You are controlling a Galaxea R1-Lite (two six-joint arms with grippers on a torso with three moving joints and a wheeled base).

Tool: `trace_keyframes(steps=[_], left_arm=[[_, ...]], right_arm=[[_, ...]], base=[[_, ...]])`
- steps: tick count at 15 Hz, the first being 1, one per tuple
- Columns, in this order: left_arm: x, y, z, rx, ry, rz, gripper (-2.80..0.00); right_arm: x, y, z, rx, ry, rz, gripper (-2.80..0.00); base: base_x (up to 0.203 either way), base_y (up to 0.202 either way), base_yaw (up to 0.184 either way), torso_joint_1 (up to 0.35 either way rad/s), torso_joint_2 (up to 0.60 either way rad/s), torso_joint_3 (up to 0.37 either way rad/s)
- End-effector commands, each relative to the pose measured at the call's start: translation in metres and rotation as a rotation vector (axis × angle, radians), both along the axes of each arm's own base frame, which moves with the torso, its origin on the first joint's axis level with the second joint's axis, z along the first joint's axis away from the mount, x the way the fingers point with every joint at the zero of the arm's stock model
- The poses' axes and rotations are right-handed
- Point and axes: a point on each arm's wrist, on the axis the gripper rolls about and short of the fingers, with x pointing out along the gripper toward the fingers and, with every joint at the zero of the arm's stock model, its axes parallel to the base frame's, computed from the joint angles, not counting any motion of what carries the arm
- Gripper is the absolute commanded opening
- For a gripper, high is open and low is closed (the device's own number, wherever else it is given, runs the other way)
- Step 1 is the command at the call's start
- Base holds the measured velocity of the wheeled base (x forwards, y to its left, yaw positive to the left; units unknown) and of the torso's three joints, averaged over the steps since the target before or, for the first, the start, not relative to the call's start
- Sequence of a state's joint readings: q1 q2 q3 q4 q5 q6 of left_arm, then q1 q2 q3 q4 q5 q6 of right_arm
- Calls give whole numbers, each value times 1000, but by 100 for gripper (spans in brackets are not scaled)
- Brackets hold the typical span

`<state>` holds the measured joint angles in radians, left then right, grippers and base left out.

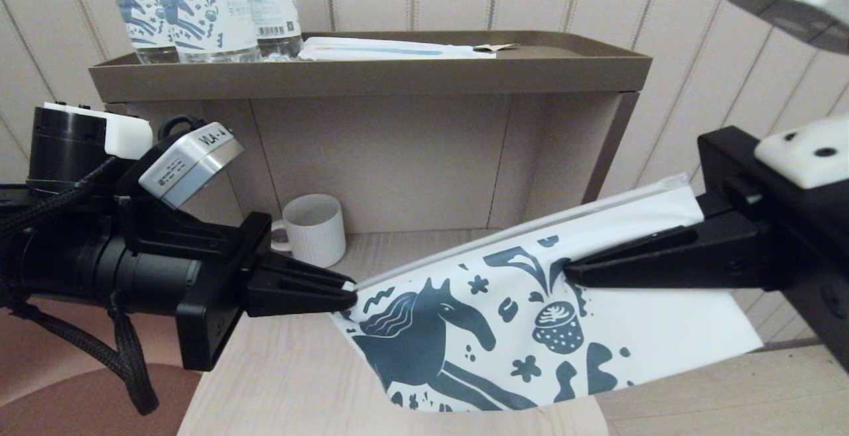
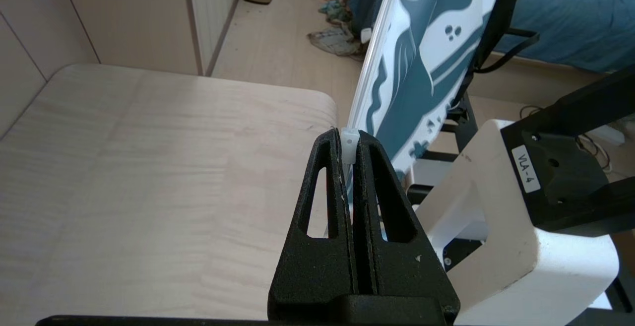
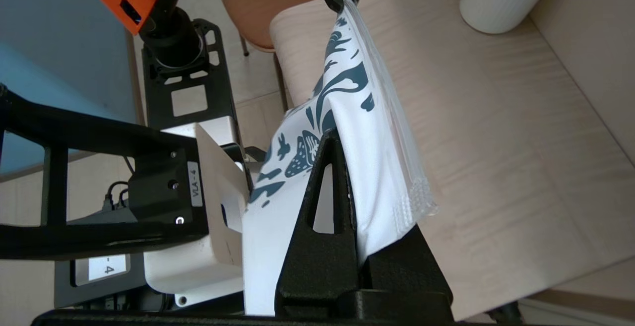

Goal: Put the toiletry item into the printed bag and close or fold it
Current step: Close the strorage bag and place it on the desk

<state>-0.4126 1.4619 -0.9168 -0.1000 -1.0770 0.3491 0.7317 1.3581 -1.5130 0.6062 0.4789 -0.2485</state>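
The printed bag (image 1: 630,336), white with a dark teal horse and cup, hangs in the air over the wooden table (image 1: 285,369), stretched between both grippers. My left gripper (image 1: 351,290) is shut on the white zip slider (image 2: 349,142) at the left end of the bag's top edge. My right gripper (image 1: 572,270) is shut on the bag's right part, one finger (image 3: 332,177) lying across the printed face and the other behind the sheet. The zip strip runs along the bag's upper edge (image 3: 392,117). The toiletry item is not in sight in any view.
A white ribbed mug (image 1: 315,227) stands at the back of the table under a brown shelf tray (image 1: 371,74). On the tray are clear bottles with horse-print labels (image 1: 199,11) and a long flat white packet with a blue stripe (image 1: 391,50). A brown chair seat (image 1: 66,403) is at front left.
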Motion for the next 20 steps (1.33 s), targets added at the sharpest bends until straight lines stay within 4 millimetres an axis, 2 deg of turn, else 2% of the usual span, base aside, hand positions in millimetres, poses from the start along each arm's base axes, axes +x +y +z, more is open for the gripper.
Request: trace_keyframes(steps=[1,10,20], left_arm=[[0,0,0,-2,0,-6,-280],[1,0,-2,0,4,-4,-280],[2,-1,2,-6,-2,-6,-280]], right_arm=[[-1,-4,1,2,-3,-8,-280],[-6,-12,-1,3,-6,-28,-280],[-3,-7,-10,-22,27,-16,-280]], base=[[0,0,0,0,0,0],[0,0,0,0,0,0],[0,0,0,0,0,0]])
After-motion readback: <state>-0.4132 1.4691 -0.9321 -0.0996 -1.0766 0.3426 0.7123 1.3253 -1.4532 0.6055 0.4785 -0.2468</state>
